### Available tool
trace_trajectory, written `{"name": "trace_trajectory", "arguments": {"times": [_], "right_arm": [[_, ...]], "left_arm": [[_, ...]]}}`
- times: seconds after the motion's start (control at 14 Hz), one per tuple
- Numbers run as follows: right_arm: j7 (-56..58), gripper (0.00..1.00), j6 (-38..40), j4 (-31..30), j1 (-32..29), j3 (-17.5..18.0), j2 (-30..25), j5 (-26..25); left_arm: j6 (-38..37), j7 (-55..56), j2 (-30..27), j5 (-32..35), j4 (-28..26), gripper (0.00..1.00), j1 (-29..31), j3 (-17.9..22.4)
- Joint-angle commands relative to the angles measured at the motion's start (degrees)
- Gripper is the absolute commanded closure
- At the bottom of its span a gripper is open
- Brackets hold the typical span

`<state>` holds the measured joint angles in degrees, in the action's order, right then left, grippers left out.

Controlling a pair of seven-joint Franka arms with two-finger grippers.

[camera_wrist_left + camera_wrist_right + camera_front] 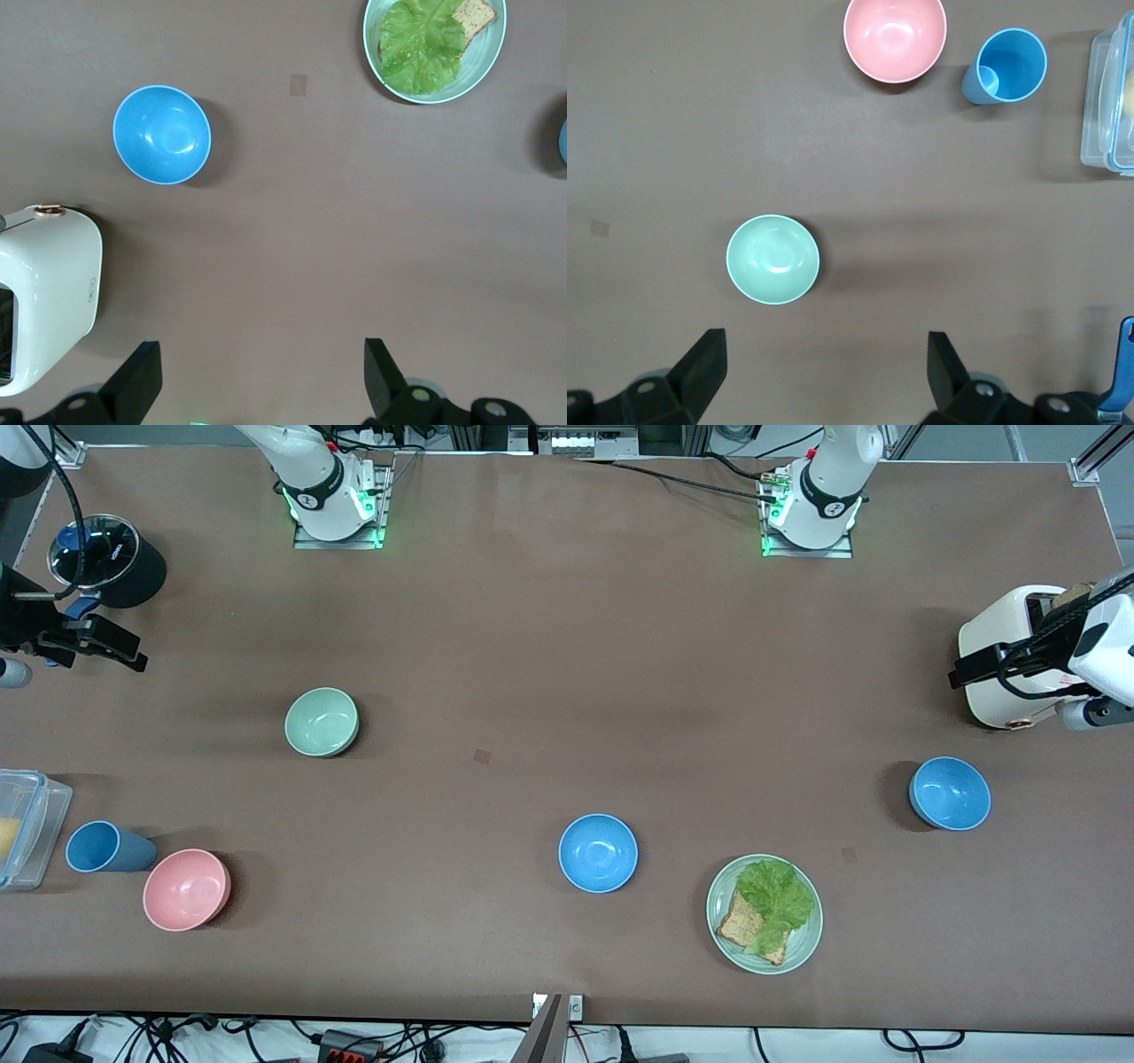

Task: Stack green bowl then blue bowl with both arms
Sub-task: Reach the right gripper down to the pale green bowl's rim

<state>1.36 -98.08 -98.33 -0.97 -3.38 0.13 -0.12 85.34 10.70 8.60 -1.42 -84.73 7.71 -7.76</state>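
The green bowl (322, 722) stands upright and empty toward the right arm's end of the table; it also shows in the right wrist view (772, 258). One blue bowl (598, 852) stands mid-table, nearer the front camera. The other blue bowl (950, 793) stands toward the left arm's end, and shows in the left wrist view (162, 135). My right gripper (113, 645) (827, 367) is open and empty, up over the right arm's end of the table. My left gripper (973, 666) (261, 372) is open and empty, up beside the toaster.
A white toaster (1010, 655) stands at the left arm's end. A green plate (722, 886) with lettuce and toast lies near the front edge. A pink bowl (187, 888), blue cup (102, 847), clear plastic box (22, 828) and black container (111, 558) are at the right arm's end.
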Motion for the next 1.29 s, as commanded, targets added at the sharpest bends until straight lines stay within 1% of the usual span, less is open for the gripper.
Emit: {"name": "trace_trajectory", "arguments": {"times": [0.0,0.36,0.5,0.64,0.79,0.86,0.93,1.0,1.14,1.21], "right_arm": [[0.57,0.00,-0.27,-1.25,-0.09,0.31,-1.19,-0.67],[0.66,0.00,-0.61,-1.42,0.00,0.31,-0.58,-0.76],[1.01,0.00,-1.49,-1.51,0.00,0.31,1.96,-0.85],[1.27,0.00,-2.02,-1.69,0.09,0.31,5.65,-0.85],[0.57,0.00,-3.25,-1.95,2.97,0.22,9.51,-1.89],[0.57,0.00,-3.25,-1.95,3.86,0.31,11.36,-3.56],[0.48,0.00,-3.34,-2.73,5.08,0.31,12.77,-5.22],[-0.13,0.00,-4.13,-4.57,6.40,0.31,13.22,-5.68],[-4.25,0.00,-8.33,-10.18,6.77,0.39,13.40,-5.42],[-4.44,0.00,-11.75,-13.08,6.85,0.48,13.40,-5.33]], "left_arm": [[-0.70,-0.78,-0.78,0.72,-0.26,0.00,-0.16,-0.07],[-1.93,-0.43,-0.70,0.63,-0.43,0.00,0.20,-0.07],[-2.20,-0.25,-0.69,0.72,-0.43,0.00,0.28,-0.07],[-2.55,-0.33,-0.69,0.63,-0.43,0.00,0.28,-0.07],[-3.25,-0.33,-0.78,0.63,-0.43,0.00,0.11,-0.07],[-3.51,-0.33,-0.78,0.63,-0.43,0.00,0.11,-0.07],[-3.60,-0.33,-0.78,0.63,-0.43,0.00,0.11,-0.07],[-3.69,-0.51,-0.78,0.63,-0.35,0.00,0.02,-0.07],[-3.52,-0.68,-0.78,0.72,-0.26,0.00,-0.24,-0.15],[-3.43,-0.68,-0.78,0.72,-0.26,0.00,-0.33,-0.15]]}}
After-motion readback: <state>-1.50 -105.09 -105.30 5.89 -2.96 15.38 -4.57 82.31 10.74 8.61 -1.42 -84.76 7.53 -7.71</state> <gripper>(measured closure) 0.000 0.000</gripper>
